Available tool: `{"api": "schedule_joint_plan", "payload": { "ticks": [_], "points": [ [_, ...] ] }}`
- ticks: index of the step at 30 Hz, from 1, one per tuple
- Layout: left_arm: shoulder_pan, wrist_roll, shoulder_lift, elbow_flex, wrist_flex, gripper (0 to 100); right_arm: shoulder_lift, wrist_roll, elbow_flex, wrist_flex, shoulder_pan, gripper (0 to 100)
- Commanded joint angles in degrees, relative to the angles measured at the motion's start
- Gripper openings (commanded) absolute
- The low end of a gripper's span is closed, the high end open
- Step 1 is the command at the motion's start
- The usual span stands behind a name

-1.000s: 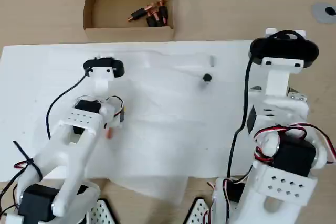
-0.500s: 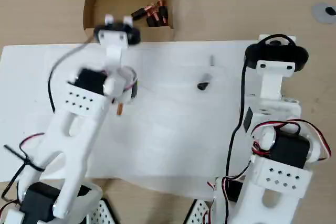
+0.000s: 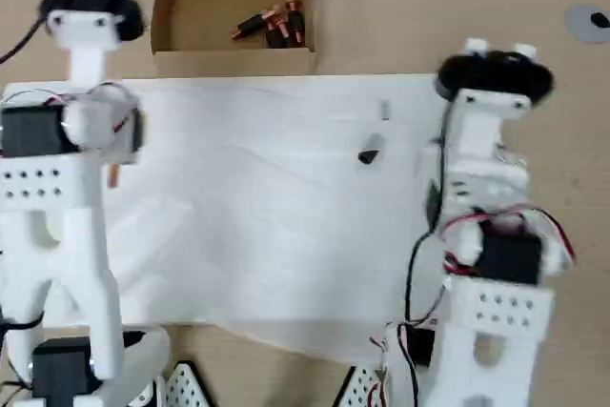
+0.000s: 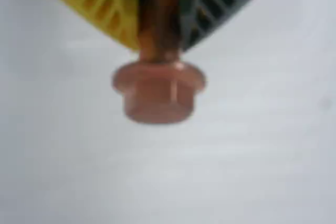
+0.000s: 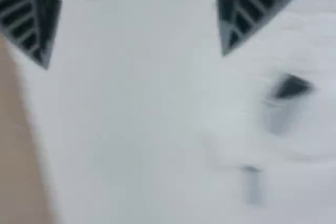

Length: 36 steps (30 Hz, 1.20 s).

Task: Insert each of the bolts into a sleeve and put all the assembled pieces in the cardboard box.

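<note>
Left end effector (image 4: 159, 19) pinches a copper bolt (image 4: 159, 90) by its shank, head free, over the white sheet (image 3: 286, 235); right end effector (image 5: 136, 24) hangs spread near the black sleeve (image 5: 290, 86). Both parts are probably light, rigid and smooth; grasp mid-length.

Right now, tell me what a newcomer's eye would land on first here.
The copper bolt, pinched by its shank in the left gripper above the white sheet. Next, the cardboard box at the far side, holding assembled pieces, and a lone black sleeve lying on the sheet.
</note>
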Motion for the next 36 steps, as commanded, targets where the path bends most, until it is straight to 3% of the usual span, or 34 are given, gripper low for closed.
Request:
{"api": "schedule_joint_plan", "payload": {
  "ticks": [1, 8, 16, 27, 36],
  "points": [
    [-3.7, -3.3, -1.0, 9.7, -3.4, 1, 7.5, -3.8, -0.8, -6.0, -6.1, 24.9],
    [-3.5, -3.3, -1.1, 27.9, -15.3, 1, 29.8, -8.4, -12.1, -8.2, -7.6, 24.9],
    [-3.6, -4.4, -1.1, 43.1, -29.0, 1, 52.4, -8.4, -27.0, -8.2, -7.6, 24.9],
    [-3.5, -5.2, -1.0, 45.0, -30.8, 1, 76.4, -10.8, -38.5, -7.8, -7.9, 25.0],
    [-3.5, -5.2, -1.0, 45.2, -30.8, 1, 89.4, -10.4, -49.8, 0.5, -8.0, 24.9]
  ]
}}
